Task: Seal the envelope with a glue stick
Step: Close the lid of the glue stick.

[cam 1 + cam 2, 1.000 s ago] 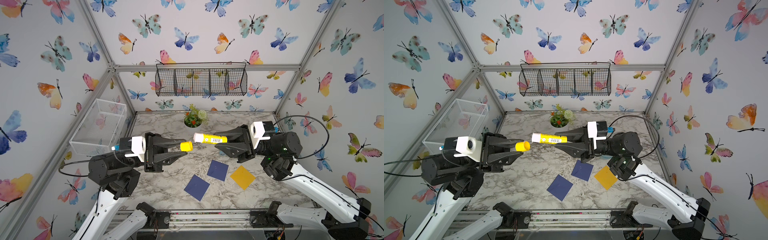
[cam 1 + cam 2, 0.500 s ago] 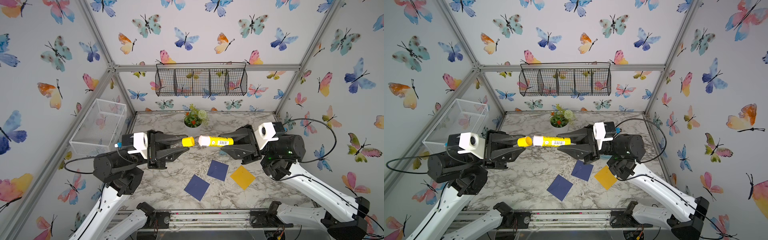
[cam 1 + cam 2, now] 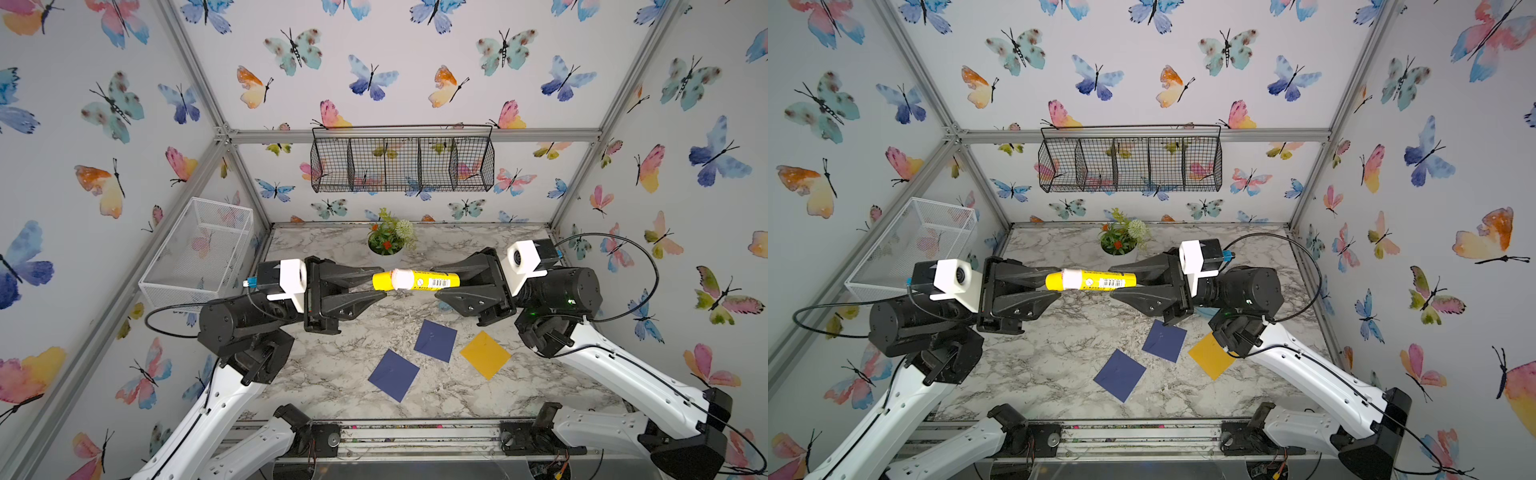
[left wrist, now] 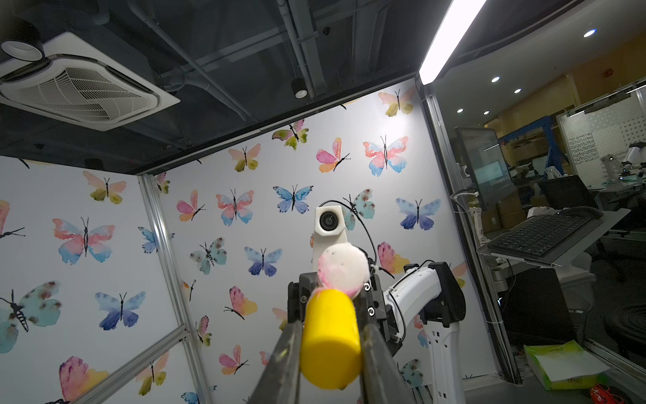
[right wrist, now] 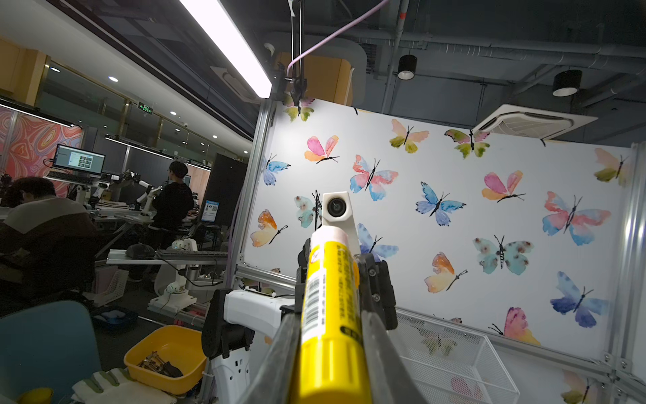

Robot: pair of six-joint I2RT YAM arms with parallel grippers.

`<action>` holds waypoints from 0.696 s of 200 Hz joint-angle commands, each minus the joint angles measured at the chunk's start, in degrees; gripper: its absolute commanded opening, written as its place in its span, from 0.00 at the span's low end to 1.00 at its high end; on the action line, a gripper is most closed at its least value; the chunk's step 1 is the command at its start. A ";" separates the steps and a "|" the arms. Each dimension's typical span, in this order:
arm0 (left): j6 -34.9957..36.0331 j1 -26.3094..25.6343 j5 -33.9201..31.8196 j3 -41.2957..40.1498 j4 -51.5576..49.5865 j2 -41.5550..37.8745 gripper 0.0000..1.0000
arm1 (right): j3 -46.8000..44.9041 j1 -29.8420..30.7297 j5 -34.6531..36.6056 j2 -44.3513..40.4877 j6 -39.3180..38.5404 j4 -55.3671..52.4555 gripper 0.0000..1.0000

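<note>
Hovering high above the marble table, the two arms faced each other tip to tip. The right gripper was clamped tight around the glue stick and held it level, its white tip pointing toward the left arm. The left gripper pinched the yellow cap between narrowly parted jaws. In both top views the cap touched the tip, which showed bare between cap and tube. Two navy squares and a yellow square lay flat on the table below.
</note>
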 commanded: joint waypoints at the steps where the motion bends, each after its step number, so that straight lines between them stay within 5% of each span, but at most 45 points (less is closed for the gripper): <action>1: 0.05 -0.46 -0.22 1.52 2.18 -0.16 0.08 | -0.11 0.18 -0.41 -0.55 0.84 2.17 0.05; 139: -0.62 -2.04 -0.10 1.88 4.80 0.38 0.08 | -0.49 0.18 1.10 -1.29 -2.28 -3.40 0.05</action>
